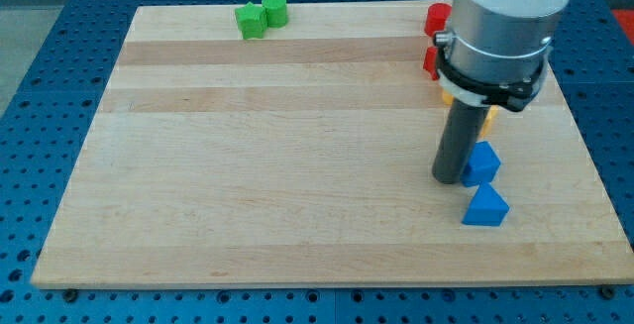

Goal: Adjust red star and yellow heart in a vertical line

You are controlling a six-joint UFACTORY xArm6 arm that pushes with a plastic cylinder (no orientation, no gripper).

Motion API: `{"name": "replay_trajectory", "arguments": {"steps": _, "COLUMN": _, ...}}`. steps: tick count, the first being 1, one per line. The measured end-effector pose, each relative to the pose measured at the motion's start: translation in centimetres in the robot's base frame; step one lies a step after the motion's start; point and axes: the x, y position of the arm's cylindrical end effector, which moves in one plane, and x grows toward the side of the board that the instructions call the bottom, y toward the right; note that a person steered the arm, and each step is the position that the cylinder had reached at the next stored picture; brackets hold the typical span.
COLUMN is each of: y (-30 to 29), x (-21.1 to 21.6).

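Observation:
My tip (448, 178) rests on the board at the view's right, touching the left side of a blue block (482, 162). A second blue block, a triangle (484, 206), lies just below it. Two red blocks show at the arm's left edge: one (437, 17) near the board's top and one (431, 61) below it, both partly hidden, so I cannot tell which is the star. A sliver of yellow (488, 118) peeks out under the arm's collar; its shape is hidden.
Two green blocks (251, 20) (274, 9) sit together at the board's top edge, left of centre. The wooden board (248, 165) lies on a blue perforated table. The arm's white body covers the board's top right.

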Motion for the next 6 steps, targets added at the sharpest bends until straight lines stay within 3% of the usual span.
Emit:
{"name": "replay_trajectory", "arguments": {"steps": 2, "y": 1.2, "x": -2.4}}
{"name": "replay_trajectory", "arguments": {"steps": 3, "y": -5.9, "x": -3.1}}
{"name": "replay_trajectory", "arguments": {"steps": 5, "y": -6.2, "x": -18.2}}
{"name": "replay_trajectory", "arguments": {"steps": 6, "y": -4.2, "x": -20.8}}
